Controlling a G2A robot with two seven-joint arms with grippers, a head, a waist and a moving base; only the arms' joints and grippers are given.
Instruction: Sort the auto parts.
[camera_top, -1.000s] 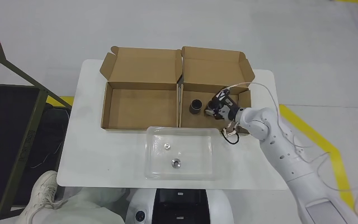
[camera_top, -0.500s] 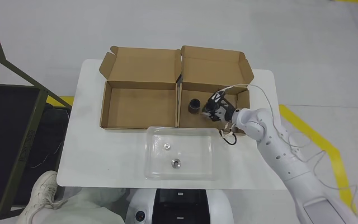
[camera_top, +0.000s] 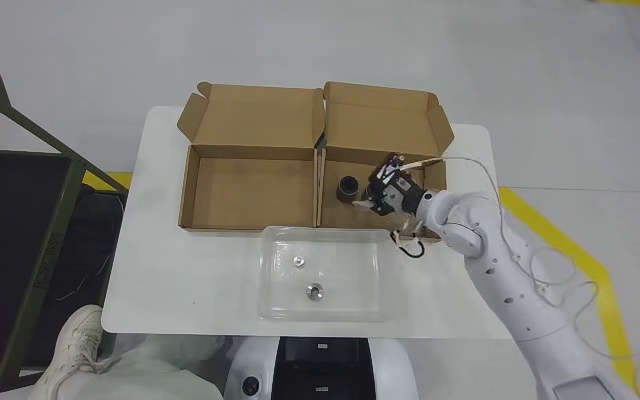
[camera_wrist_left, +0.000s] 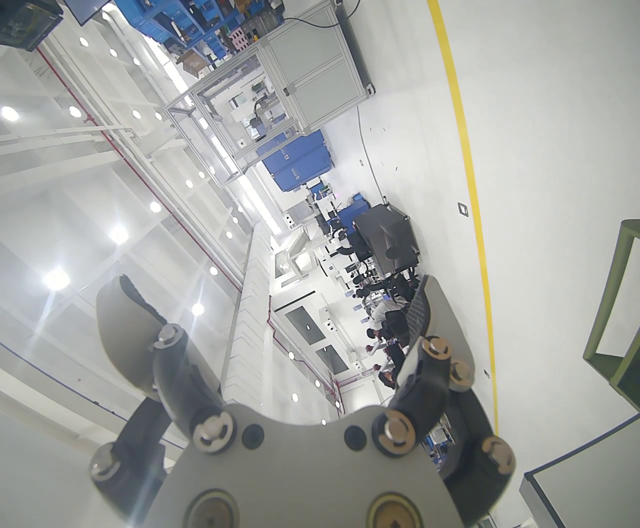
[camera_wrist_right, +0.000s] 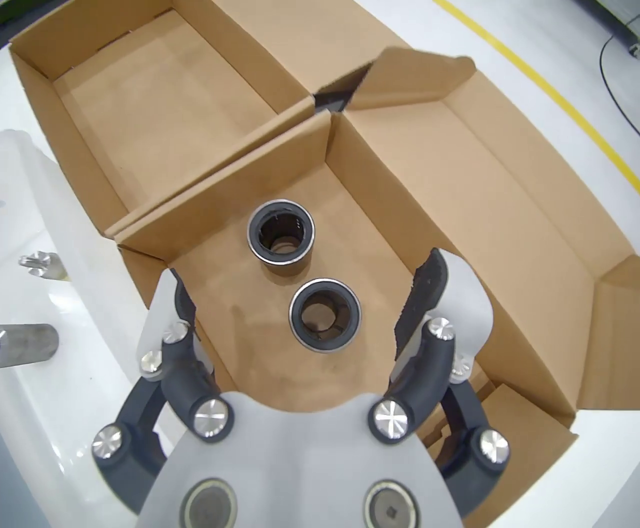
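Two black ring-shaped bushings stand upright side by side on the floor of the right cardboard box (camera_wrist_right: 500, 210): one bushing (camera_wrist_right: 281, 235) lies farther from the wrist, the other bushing (camera_wrist_right: 325, 316) nearer. My right gripper (camera_wrist_right: 302, 280) hangs open just above them, holding nothing. In the top view the right gripper (camera_top: 385, 190) is over the box's front part, beside a bushing (camera_top: 348, 187). Two metal parts (camera_top: 297, 260) (camera_top: 314, 292) lie in the clear tray (camera_top: 270, 300). My left gripper (camera_wrist_left: 272, 300) is open and points about level across a hall.
The left cardboard box (camera_top: 250, 190) stands open against the right box (camera_top: 380, 120), both with flaps raised at the back. The clear tray sits in front of them near the table's front edge. White tabletop (camera_top: 150, 250) lies bare to the left.
My right gripper has lifted a little over the right box and edged left. The bushing at the box's left has stayed put.
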